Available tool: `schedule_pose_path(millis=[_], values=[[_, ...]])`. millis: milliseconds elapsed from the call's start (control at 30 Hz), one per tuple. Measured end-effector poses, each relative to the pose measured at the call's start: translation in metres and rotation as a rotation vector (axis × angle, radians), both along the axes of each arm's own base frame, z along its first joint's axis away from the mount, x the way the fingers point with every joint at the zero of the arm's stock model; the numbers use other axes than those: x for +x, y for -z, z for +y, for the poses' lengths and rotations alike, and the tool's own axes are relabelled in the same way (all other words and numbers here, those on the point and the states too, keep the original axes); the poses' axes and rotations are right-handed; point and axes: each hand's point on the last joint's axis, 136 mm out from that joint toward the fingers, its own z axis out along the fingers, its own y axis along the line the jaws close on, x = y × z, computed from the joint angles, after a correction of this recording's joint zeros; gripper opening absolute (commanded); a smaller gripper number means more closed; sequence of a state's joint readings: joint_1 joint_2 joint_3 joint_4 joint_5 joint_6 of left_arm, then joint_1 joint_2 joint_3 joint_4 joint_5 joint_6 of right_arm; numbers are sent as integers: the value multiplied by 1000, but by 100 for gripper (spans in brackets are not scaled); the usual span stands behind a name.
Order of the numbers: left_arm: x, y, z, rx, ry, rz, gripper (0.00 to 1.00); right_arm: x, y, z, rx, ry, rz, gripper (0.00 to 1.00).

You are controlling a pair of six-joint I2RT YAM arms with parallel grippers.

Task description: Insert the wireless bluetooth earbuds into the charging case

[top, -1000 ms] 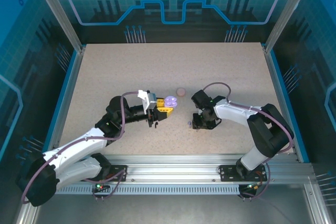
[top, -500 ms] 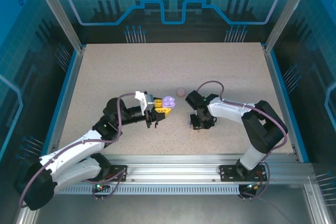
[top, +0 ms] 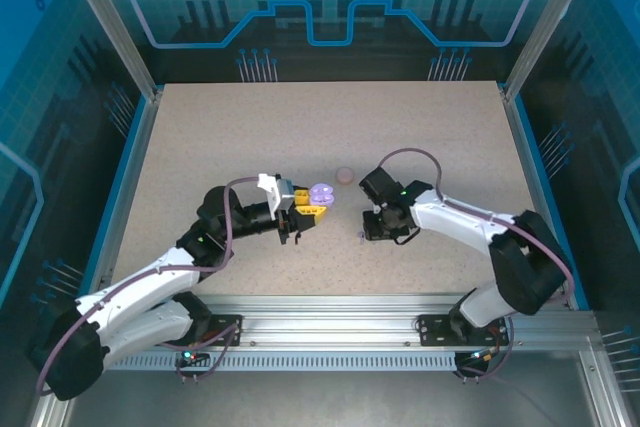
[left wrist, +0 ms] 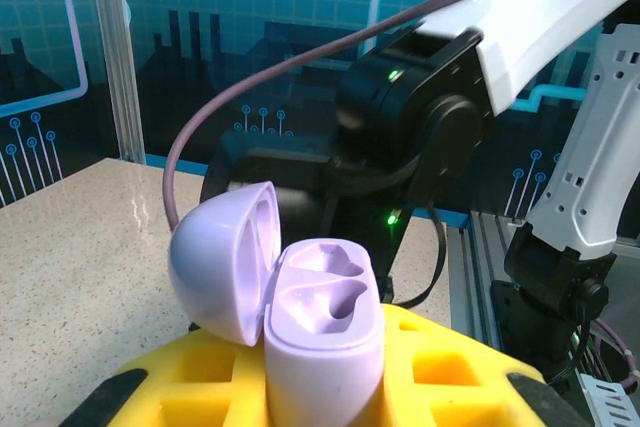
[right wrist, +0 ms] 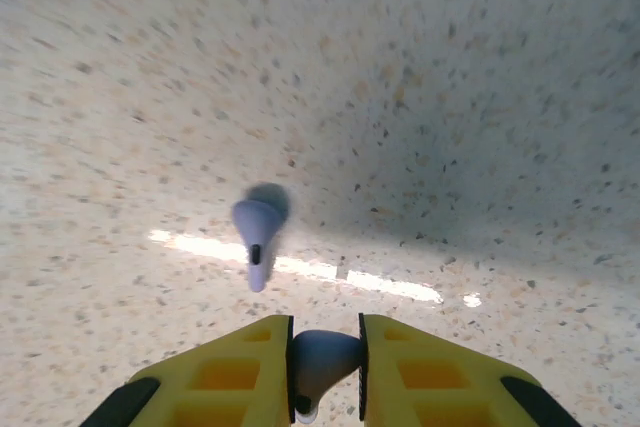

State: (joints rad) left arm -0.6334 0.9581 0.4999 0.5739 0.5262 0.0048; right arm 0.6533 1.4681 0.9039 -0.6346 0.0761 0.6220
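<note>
**Earbud Pinched, Case Waiting**

The right gripper (right wrist: 325,335) is pinching a lilac earbud (right wrist: 318,357) over the table (right wrist: 450,97), with the second earbud (right wrist: 256,229) lying just ahead. The left gripper (top: 313,209) is clamping the open charging case (left wrist: 325,297). The next move looks like carrying the earbud across and lining its stem up with an empty socket.

2 lilac buds (right wrist: 257,237) (right wrist: 318,359), 1 case (top: 321,193) (top: 345,175).

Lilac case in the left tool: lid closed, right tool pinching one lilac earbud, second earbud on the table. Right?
Not quite: the lid is open, hinged back from the lilac case, as the left wrist view shows. The rest holds: left tool grips the case, right tool pinches one lilac earbud, second earbud on the table.
</note>
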Motion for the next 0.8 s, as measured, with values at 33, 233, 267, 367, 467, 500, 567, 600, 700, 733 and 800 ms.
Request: schedule_pose_path(millis=[33, 233, 267, 367, 467, 500, 567, 600, 700, 733, 800], values=[[1, 1, -1, 1, 0, 5, 2, 1, -9, 0, 17, -5, -28, 21], [11, 12, -6, 11, -11, 29, 1, 13, -77, -4, 148, -18, -245, 21], [13, 14, -7, 12, -14, 35, 1, 14, -91, -7, 173, -17, -290, 21], [18, 20, -11, 14, -21, 42, 1, 16, -133, -13, 251, -15, -424, 21], [22, 25, -17, 14, -28, 42, 1, 15, -168, -13, 318, -28, -531, 21], [24, 27, -19, 14, -32, 42, 1, 14, -180, -12, 345, -37, -559, 21], [27, 31, -23, 18, -40, 43, 1, 14, -199, -9, 390, -47, -603, 21], [28, 35, -26, 23, -43, 41, 1, 13, -208, -7, 412, -52, -621, 21], [31, 41, -32, 29, -56, 35, 0, 13, -226, -2, 462, -58, -652, 21], [32, 42, -33, 29, -63, 33, 1, 13, -229, -1, 477, -56, -654, 21], [35, 43, -35, 27, -76, 25, 1, 13, -232, 1, 499, -47, -653, 20]])
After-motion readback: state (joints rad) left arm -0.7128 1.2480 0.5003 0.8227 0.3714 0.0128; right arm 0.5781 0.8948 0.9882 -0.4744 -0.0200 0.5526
